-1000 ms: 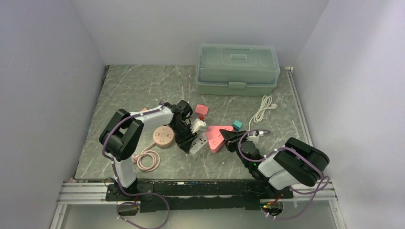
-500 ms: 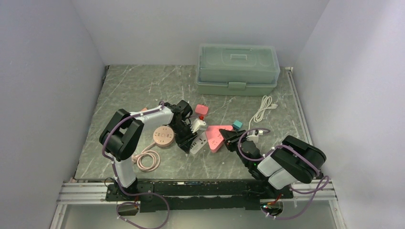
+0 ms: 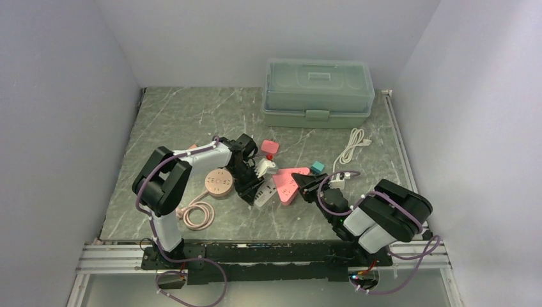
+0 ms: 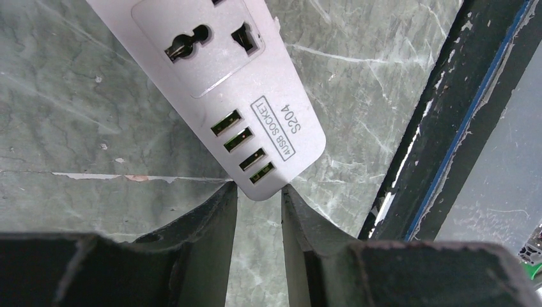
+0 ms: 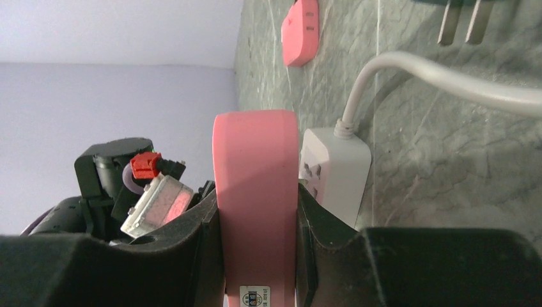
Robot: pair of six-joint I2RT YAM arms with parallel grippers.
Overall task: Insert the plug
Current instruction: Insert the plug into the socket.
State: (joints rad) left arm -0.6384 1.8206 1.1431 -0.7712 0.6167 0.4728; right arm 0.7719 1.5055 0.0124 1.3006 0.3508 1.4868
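Note:
My left gripper [image 4: 259,192] is shut on the rounded end of a white power strip [image 4: 236,83] with sockets and USB ports; the strip [image 3: 266,192] lies on the marble table. My right gripper [image 5: 259,211] is shut on a pink power strip [image 5: 255,185], held flat with its sockets up right beside the white strip [image 5: 333,167]. In the top view the pink strip [image 3: 291,183] sits between the two grippers [image 3: 251,190] [image 3: 305,185]. A teal plug [image 3: 265,167] rests beside the pink strip; its prongs [image 5: 463,19] show at the top of the right wrist view.
A green lidded toolbox [image 3: 317,93] stands at the back. A small pink block [image 3: 270,146], the teal plug [image 3: 317,167], a white cable [image 3: 351,147] and a round pink hub [image 3: 218,183] with a coiled cord [image 3: 198,214] lie around. The table's dark front rail [image 4: 441,128] is near.
The right arm's elbow has shifted slightly left. Both grippers keep their holds and the strips have barely moved.

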